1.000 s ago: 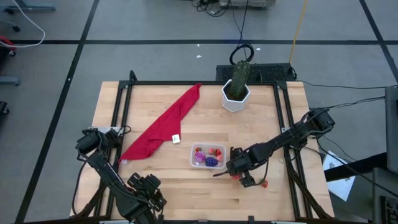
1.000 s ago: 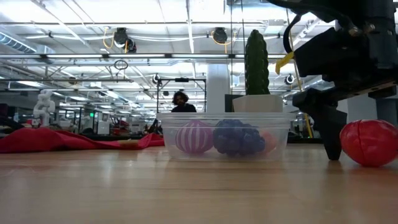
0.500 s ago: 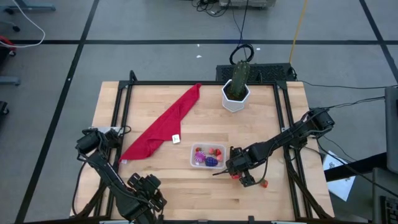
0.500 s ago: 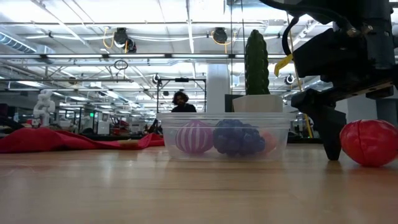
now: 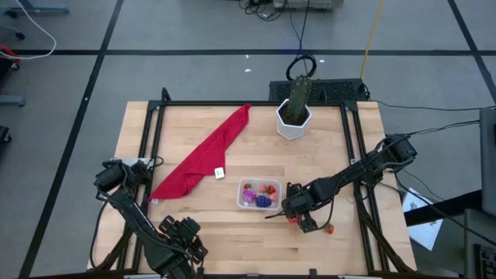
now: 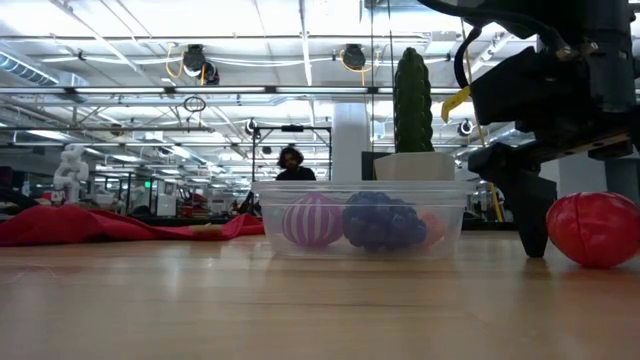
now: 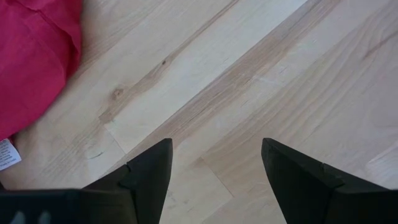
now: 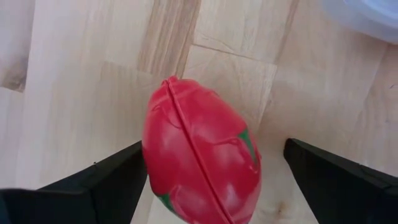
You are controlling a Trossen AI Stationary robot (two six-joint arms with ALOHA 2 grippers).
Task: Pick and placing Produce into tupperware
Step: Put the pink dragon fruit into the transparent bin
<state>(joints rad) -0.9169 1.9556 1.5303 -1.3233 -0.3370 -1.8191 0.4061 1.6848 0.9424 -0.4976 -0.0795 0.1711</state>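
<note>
Right gripper [image 5: 309,224]: we see it low over the table right of the tupperware, fingers spread wide around the red toy tomato [image 8: 200,168], not clamping it.
Tupperware [image 5: 259,194]: just beside that gripper, toward the table's middle; we count pink, purple and red produce inside.
Left gripper [image 7: 214,177]: parked at the front-left corner, fingers apart, empty, near the red cloth [image 5: 203,156].
Cactus pot [image 5: 294,118]: at the back edge.

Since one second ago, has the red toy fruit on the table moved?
No. In the low view the red toy fruit lies at the same spot on the table, equally far from the tupperware, with the open right gripper around it.
</note>
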